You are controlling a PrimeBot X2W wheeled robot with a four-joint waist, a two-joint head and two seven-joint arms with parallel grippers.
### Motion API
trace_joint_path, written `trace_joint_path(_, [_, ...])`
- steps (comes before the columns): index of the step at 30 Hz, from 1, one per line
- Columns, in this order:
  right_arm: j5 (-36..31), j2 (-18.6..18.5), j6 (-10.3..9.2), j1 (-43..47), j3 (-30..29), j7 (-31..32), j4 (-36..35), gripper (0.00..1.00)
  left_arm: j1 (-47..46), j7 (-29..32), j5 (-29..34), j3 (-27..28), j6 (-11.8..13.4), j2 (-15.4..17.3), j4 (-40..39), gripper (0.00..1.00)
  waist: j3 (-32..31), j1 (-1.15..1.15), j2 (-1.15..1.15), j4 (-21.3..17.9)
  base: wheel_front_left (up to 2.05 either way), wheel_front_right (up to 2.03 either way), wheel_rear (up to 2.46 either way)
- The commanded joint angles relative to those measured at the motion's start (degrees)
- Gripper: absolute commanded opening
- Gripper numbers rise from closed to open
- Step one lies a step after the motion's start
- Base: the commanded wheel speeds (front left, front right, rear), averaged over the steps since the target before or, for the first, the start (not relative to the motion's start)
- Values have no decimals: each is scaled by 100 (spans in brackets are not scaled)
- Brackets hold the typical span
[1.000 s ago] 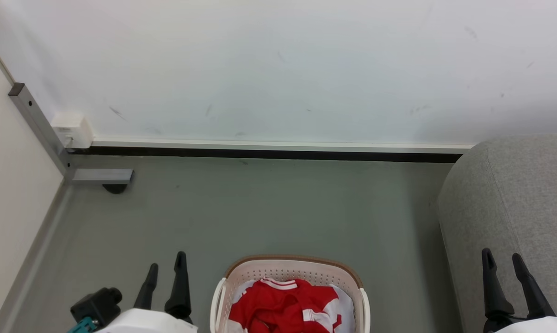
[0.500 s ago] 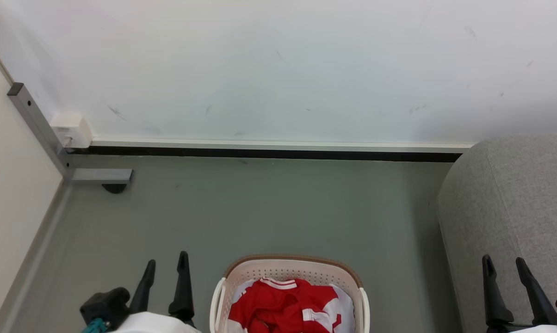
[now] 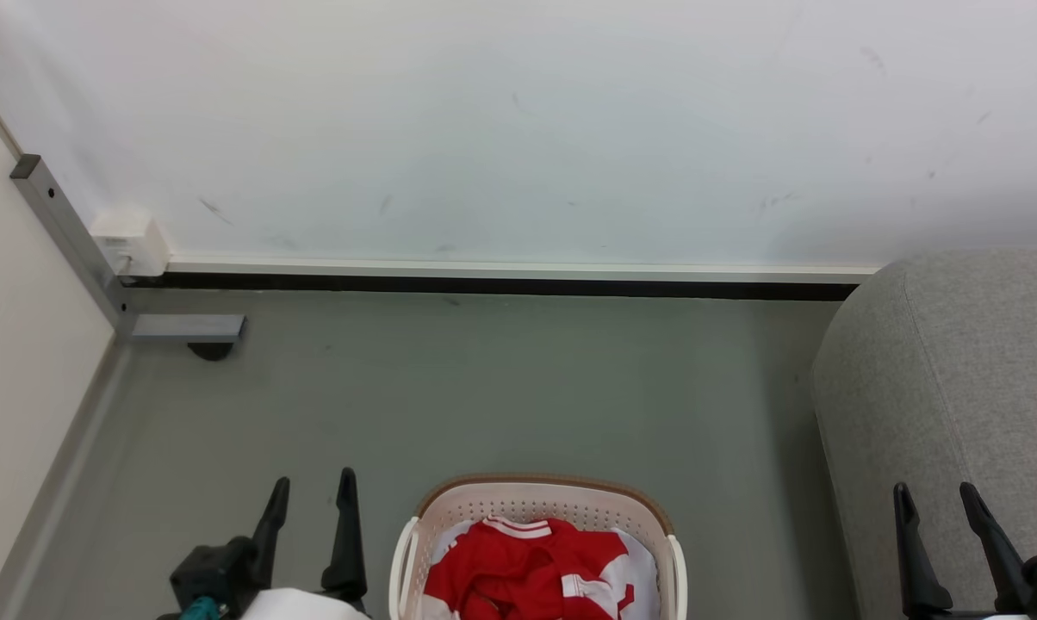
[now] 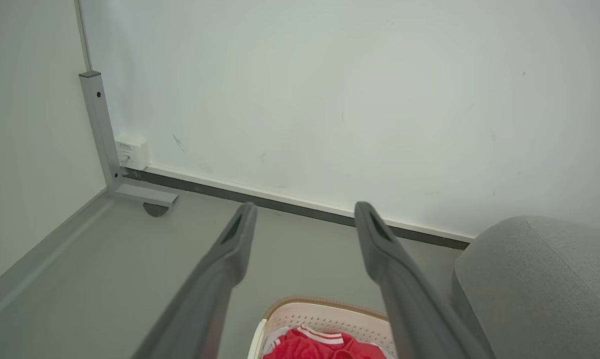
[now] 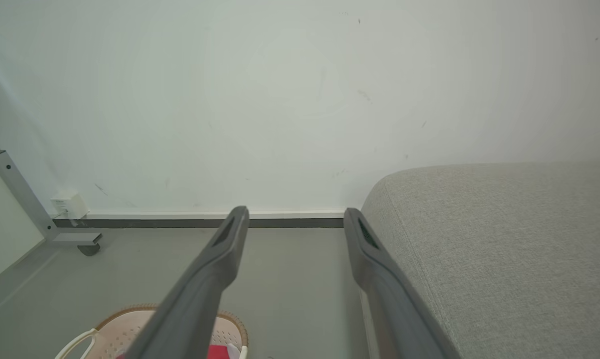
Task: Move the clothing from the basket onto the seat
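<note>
The red clothing (image 3: 527, 573) with white trim lies bunched inside the cream basket (image 3: 536, 499), which stands on the grey floor at the bottom centre of the head view. My left gripper (image 3: 312, 487) is open to the left of the basket, above the floor. Open too, my right gripper (image 3: 932, 498) hangs in front of the grey seat (image 3: 958, 387) at the right. In the left wrist view the open left gripper (image 4: 302, 213) points at the wall, with the basket (image 4: 325, 311) and clothing (image 4: 320, 344) below and the seat (image 4: 539, 279) at the right. The right wrist view shows the open right gripper (image 5: 295, 217), the basket (image 5: 125, 326) and the seat (image 5: 504, 249).
A white wall (image 3: 518, 129) with a dark baseboard closes off the far side. At the far left corner stands a grey metal post (image 3: 71, 241) with a foot (image 3: 187, 327) and a small white box (image 3: 127, 241). Bare grey floor (image 3: 484, 387) stretches between wall and basket.
Both grippers have stayed in nearly the same place in the head view. Both stay open. The basket and clothing have not moved.
</note>
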Motion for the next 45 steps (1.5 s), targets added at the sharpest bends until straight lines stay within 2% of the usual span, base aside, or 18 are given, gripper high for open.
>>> trace_joint_path(1, [-162,-45,-9,74,-13,-46,5,100,33,-47,197,-1,17,64,-37,100,0,0,0,-1,0,0,0])
trace_joint_path(14, [-615,-2,-10,127,-55,-206,128,100,65,-215,875,-43,73,101,-58,100,0,0,0,0,0,0,0])
trace_joint_path(22, [-787,34,-11,149,-53,-301,204,100,123,-294,968,53,-1,63,8,100,4,0,0,1,0,0,0])
trace_joint_path(32, [-927,60,-12,217,20,-388,311,100,237,-381,1293,72,31,22,-6,100,8,0,0,-7,0,0,0])
trace_joint_path(45, [-765,89,-12,197,46,-382,293,100,259,-371,1102,23,-1,10,39,100,33,0,0,-44,0,0,0])
